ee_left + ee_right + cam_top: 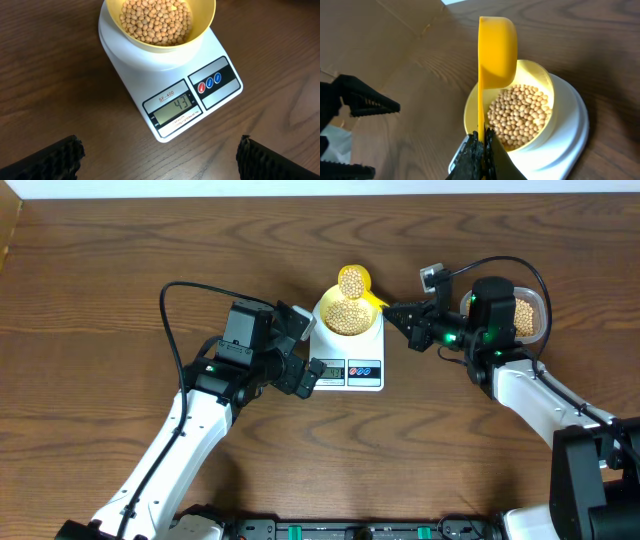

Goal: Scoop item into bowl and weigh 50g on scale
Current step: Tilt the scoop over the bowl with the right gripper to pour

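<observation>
1. The beans (157,20) lie heaped in the bowl (206,24). The bowl stands on the round platform of the scale (127,65), near the middle of the table (100,280). The display (172,107) reads 43.
2. In the left wrist view, the picture's top edge cuts off the far part of the bowl.
3. The right wrist view shows the scoop (496,50) only from its side, so its inside is hidden. The overhead view shows beans in its cup, open side up.
4. The scoop's long axis runs from the right gripper (482,145) leftward and away, with the cup over the bowl's far rim. The scale's display edge points toward the robot.
5. The right gripper is clamped on the handle's end. The left gripper (159,155) has its fingers wide apart, holds nothing, and is just beside the display edge.
6. The tub (528,315) of beans is mostly hidden behind the right arm.
</observation>
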`<state>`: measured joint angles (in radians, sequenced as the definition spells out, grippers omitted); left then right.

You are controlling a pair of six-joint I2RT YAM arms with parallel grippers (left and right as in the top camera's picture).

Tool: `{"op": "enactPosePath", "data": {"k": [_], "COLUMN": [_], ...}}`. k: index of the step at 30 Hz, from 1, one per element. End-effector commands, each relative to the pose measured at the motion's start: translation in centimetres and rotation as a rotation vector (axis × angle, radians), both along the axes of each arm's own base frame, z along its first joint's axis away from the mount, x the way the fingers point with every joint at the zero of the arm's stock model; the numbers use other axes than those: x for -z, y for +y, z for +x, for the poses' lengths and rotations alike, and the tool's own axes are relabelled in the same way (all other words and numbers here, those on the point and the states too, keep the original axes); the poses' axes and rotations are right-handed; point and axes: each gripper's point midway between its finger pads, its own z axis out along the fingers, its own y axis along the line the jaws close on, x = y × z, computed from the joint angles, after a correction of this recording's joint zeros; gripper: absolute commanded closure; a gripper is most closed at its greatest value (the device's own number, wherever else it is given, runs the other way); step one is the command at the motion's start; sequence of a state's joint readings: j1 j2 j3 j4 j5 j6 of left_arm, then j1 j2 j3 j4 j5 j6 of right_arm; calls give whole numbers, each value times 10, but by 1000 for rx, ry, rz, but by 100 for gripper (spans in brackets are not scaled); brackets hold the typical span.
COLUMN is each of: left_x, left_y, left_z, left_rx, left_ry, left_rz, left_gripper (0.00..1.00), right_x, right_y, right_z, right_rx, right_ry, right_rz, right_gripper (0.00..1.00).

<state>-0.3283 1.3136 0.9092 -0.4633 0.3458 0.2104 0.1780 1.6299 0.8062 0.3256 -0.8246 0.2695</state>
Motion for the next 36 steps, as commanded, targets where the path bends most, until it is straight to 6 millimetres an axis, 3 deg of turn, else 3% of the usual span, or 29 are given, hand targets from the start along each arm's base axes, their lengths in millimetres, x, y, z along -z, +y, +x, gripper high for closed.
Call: {"op": "enactPosePath", "data": {"k": [1, 20, 36], "left_x": [4, 4, 4], "left_y": [0, 1, 0], "left_z": [-1, -1, -1], "left_rx": [5, 4, 5], "left_ry": [11, 11, 11], "left_rz": [-1, 0, -1], "left_gripper": [0, 0, 0], "right_x": [3, 2, 5], "right_y": [0, 0, -13], "right_z": [0, -1, 4], "right_rx": [-28, -32, -10], "right_ry": [-75, -78, -95], "right_rz": [-61, -61, -85], "right_gripper": [99, 99, 99]}}
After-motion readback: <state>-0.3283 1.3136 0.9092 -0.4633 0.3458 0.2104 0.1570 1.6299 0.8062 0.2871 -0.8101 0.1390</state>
